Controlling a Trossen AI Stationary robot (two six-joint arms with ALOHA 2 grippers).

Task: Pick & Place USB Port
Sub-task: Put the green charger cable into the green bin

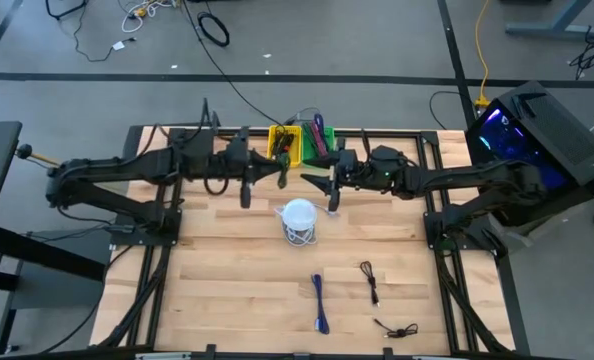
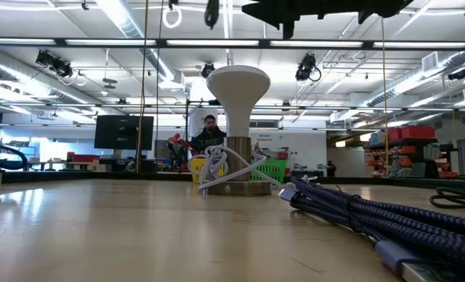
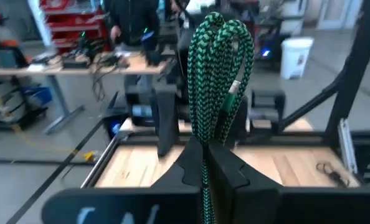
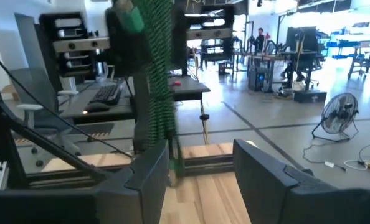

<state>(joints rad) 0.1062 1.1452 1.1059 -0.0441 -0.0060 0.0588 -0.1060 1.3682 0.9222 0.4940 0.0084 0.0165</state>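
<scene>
A green-and-black braided cable (image 3: 219, 81), coiled into a bundle, is held by my left gripper (image 3: 207, 155) above the table's far middle (image 1: 282, 177). My right gripper (image 4: 197, 180) faces it from the right (image 1: 330, 187) and is open. The same green cable (image 4: 157, 81) hangs just in front of one right finger (image 4: 149, 177); whether they touch I cannot tell. A white mushroom-shaped stand (image 1: 299, 222) with white cable wound around its foot (image 2: 231, 168) stands on the table just near of both grippers. My left gripper pinches the green cable bundle between its two fingers, several strands together, around the bundle's middle. The fingers reach level from the table's left. The looped end (image 3: 225, 31) sticks out past the fingertips, and the bundle is lifted clear of the table.
A blue braided cable (image 1: 320, 303) and two black cables (image 1: 369, 280) (image 1: 397, 328) lie on the near half of the table. A yellow bin (image 1: 280, 140) and a green bin (image 1: 320, 140) sit at the far edge. A person shows in the room behind.
</scene>
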